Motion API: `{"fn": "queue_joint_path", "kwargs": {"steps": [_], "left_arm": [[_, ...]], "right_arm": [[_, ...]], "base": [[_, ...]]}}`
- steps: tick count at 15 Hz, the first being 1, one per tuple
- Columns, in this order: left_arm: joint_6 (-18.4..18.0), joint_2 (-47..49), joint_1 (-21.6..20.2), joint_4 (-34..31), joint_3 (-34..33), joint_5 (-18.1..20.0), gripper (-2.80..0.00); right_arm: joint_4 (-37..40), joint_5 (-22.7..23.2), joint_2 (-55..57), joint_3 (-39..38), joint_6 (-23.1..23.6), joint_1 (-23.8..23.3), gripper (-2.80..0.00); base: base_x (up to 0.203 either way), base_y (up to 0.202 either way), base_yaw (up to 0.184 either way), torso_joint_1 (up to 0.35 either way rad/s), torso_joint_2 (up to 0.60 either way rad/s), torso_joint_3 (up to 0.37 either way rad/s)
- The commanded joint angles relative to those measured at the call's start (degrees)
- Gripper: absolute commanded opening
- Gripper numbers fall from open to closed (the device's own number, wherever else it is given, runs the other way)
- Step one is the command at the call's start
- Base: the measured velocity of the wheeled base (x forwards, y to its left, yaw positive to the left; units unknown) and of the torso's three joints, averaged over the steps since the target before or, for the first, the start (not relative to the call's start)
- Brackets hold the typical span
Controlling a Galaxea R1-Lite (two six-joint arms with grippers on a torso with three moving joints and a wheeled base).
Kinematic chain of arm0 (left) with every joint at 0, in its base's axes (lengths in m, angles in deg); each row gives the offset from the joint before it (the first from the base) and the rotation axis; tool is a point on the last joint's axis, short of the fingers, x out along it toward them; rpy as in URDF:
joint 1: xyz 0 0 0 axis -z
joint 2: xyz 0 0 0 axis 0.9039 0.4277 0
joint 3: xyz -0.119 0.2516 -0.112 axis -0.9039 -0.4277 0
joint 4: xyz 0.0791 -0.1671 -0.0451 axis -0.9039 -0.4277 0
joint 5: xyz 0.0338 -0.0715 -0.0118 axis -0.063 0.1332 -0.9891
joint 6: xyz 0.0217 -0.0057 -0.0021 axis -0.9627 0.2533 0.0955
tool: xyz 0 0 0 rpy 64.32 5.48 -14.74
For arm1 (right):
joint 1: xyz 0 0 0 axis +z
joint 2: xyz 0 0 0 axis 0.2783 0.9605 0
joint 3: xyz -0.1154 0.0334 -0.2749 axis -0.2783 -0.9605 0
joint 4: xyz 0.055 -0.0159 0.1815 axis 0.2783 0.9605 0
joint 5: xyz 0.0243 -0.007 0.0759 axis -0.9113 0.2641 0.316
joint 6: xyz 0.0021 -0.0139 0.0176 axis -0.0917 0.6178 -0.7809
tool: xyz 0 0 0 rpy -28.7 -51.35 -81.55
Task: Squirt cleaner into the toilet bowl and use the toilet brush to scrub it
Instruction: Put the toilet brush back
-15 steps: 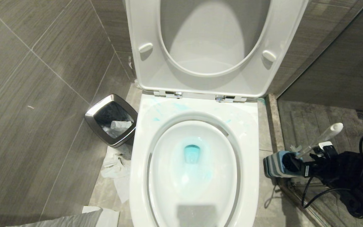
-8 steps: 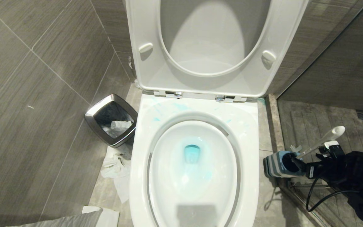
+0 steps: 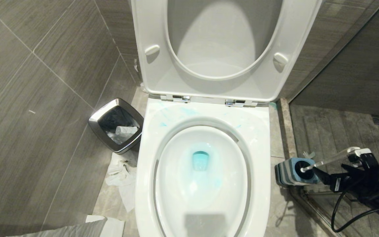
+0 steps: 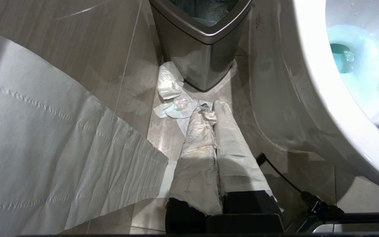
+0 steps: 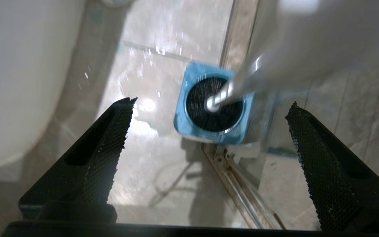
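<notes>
The right gripper (image 5: pixel 209 131) has its two black textured fingers (image 5: pixel 110 138) spread wide apart, with nothing between them and nothing touching either pad. Beyond the gap, and slightly nearer the far finger, sits the small square blue holder (image 5: pixel 213 108) on the floor, its dark round opening facing up. The toilet brush (image 5: pixel 239 87) stands in that opening, its pale handle leaning away from the holder and passing across the space above the fingers, clear of both. In the head view the right gripper (image 3: pixel 329 174) is low at the right side of the toilet bowl (image 3: pixel 202 171), just beside the holder (image 3: pixel 294 171), and the brush handle (image 3: pixel 327 160) slants from the holder over the gripper toward the arm's wrist; whether the handle's tip rests against the wrist housing cannot be told. The bowl lies well off to the gripper's side, seat and lid raised, with the cleaner (image 3: pixel 200 160) as a turquoise tint in the water at the basin's bottom and faint streaks on the rim near the hinges. The left gripper (image 4: pixel 213 113) has its paper-wrapped fingers pressed together, pointing at the floor beside the bowl's outer wall, with crumpled tissue (image 4: pixel 173 98) and a chrome-rimmed bin (image 4: pixel 202 39) just past its tips and a sheet of toilet paper (image 4: pixel 44 148) hanging alongside.
</notes>
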Motion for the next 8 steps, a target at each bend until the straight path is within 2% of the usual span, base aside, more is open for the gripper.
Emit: {"fn": "queue_joint_path", "kwargs": {"steps": [1,6,8], "left_arm": [[0.0,0.0,0.0,0.0,-0.4,0.0,-2.80],[0.0,0.0,0.0,0.0,-0.4,0.0,-2.80],[0.0,0.0,0.0,0.0,-0.4,0.0,-2.80]], "right_arm": [[-0.5,0.1,-6.0,-1.7,-0.6,-0.1,0.00],[-0.5,0.1,-12.9,-3.9,-0.9,-0.2,0.00],[-0.5,0.1,-17.4,-8.5,-1.1,-0.2,0.00]], "base": [[0.000,0.000,0.000,0.000,0.00,0.000],[0.000,0.000,0.000,0.000,0.00,0.000],[0.000,0.000,0.000,0.000,0.00,0.000]]}}
